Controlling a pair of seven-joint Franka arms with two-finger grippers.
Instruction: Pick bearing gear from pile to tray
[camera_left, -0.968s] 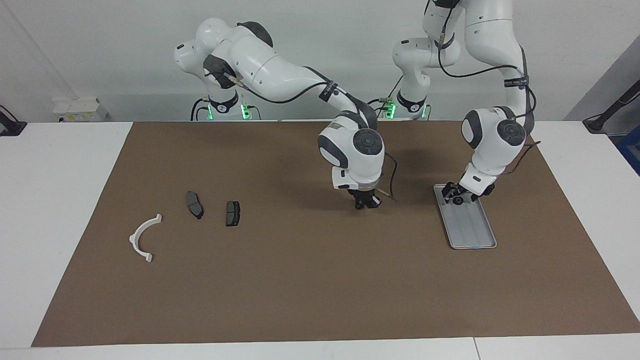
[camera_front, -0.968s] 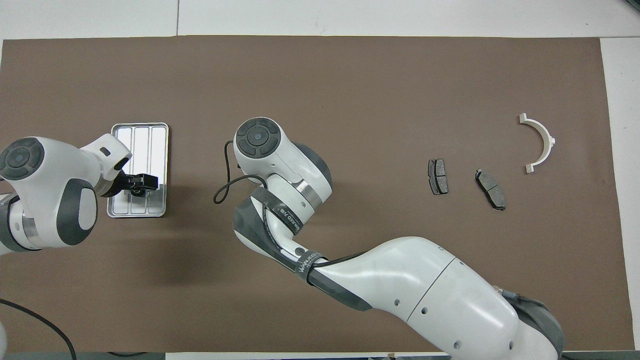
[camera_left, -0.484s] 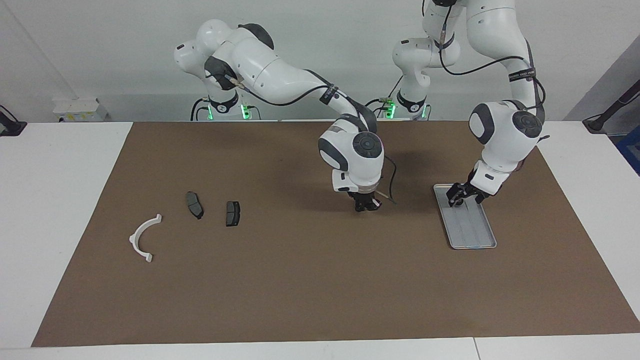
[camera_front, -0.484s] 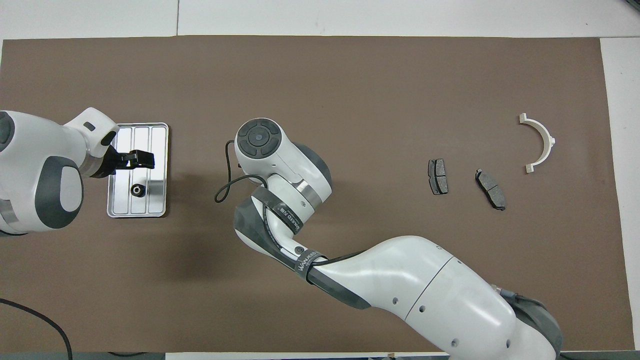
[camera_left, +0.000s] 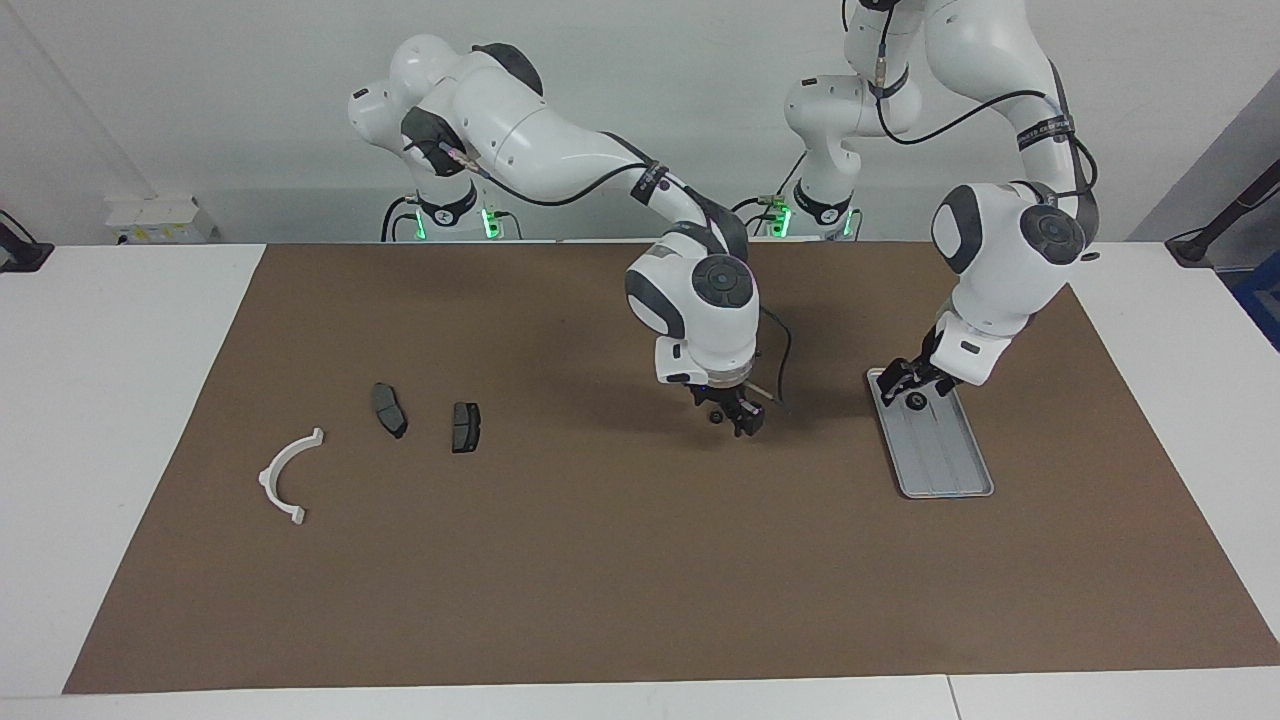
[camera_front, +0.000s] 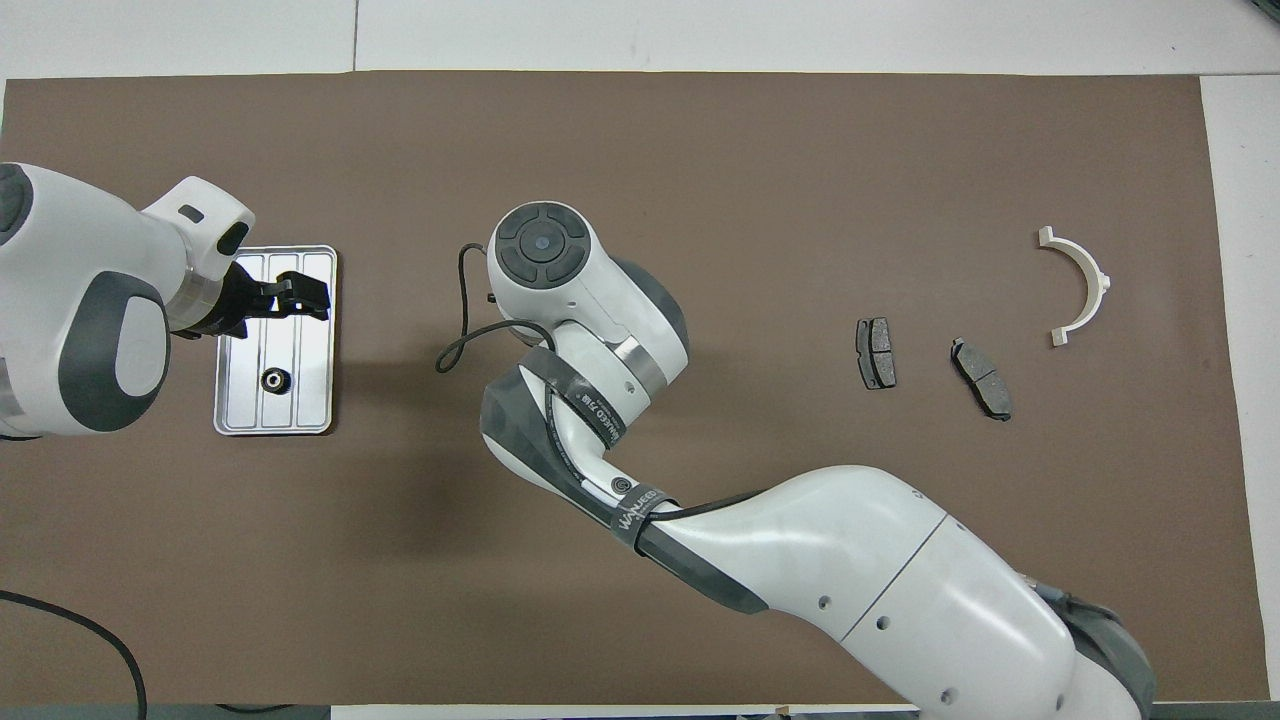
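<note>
overhead view shows gear in tray; facing view perhaps hides it.

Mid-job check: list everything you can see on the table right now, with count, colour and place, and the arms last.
tray: 1, silver-grey, on the mat at the left arm's end of the table
gear: 1, small, black, round, lying in the tray
brake pads: 2, dark grey, on the mat toward the right arm's end, side by side, apart
bracket: 1, white half-ring, beside the pads, closest to the right arm's end
mat: 1, brown, covers most of the white table
left gripper: 1, black, open, empty, raised over the tray
right gripper: 1, black, over bare mat mid-table, another small black gear at its opening fingers
</note>
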